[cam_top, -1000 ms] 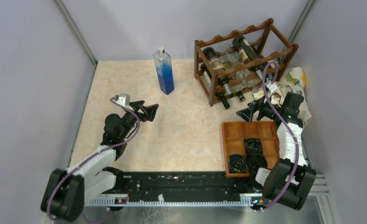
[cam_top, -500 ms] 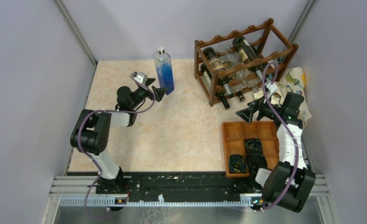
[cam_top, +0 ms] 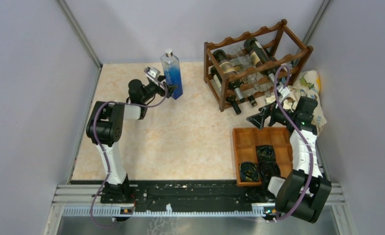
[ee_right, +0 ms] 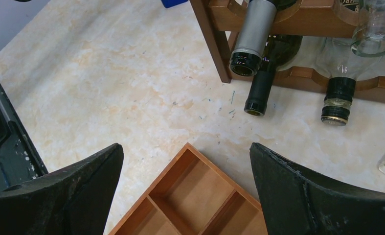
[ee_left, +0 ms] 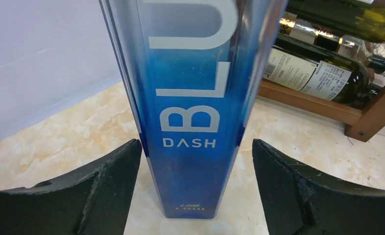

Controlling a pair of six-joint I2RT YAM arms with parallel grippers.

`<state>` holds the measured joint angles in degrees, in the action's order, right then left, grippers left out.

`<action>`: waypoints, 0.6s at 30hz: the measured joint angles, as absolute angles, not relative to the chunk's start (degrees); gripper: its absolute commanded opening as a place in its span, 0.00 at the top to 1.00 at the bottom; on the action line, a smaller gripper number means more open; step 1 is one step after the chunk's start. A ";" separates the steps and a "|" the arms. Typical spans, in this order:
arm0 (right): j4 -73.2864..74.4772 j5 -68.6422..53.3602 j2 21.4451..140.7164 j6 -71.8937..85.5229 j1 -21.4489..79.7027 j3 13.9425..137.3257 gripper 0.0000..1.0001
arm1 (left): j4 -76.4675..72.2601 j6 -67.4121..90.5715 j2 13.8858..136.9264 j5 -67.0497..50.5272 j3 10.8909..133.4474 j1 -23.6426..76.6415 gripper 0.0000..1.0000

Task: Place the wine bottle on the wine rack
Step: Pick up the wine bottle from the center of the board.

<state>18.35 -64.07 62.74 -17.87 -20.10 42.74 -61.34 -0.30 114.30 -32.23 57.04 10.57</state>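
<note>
- Blue-tinted clear square glass bottle (cam_top: 172, 76) stands upright near the beige marbled surface's (cam_top: 195, 132) far edge, left of the dark reddish-brown wooden wine rack (cam_top: 245, 35).
- Left hand (ee_left: 196, 152) released, fingers flanking the bottle's body.
- Right hand (cam_top: 259, 119) released, near the right edge.

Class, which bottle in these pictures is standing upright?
The blue bottle, straddled by the left gripper; the other bottles lie on their sides in the rack.
</note>
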 measured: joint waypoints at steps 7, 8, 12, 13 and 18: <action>18.41 -63.46 62.74 -17.87 -19.62 42.74 0.02 | -56.86 0.08 119.04 -33.50 64.20 10.57 0.23; 18.41 -63.37 62.74 -17.87 -19.62 42.74 0.02 | -56.75 0.16 119.46 -33.76 64.79 10.57 0.24; 18.41 -63.05 62.78 -17.87 -19.62 42.74 0.02 | -56.47 0.84 120.92 -34.81 66.81 10.57 0.31; 18.41 -63.05 62.81 -17.87 -19.62 42.74 0.02 | -56.45 0.97 121.14 -34.98 67.13 10.57 0.34; 18.44 -62.87 63.29 -17.87 -19.62 42.74 0.02 | -56.10 1.52 122.34 -36.49 69.12 10.50 0.66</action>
<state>18.44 -62.87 63.29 -17.87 -19.62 42.74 -56.10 1.52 122.34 -36.49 69.12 10.50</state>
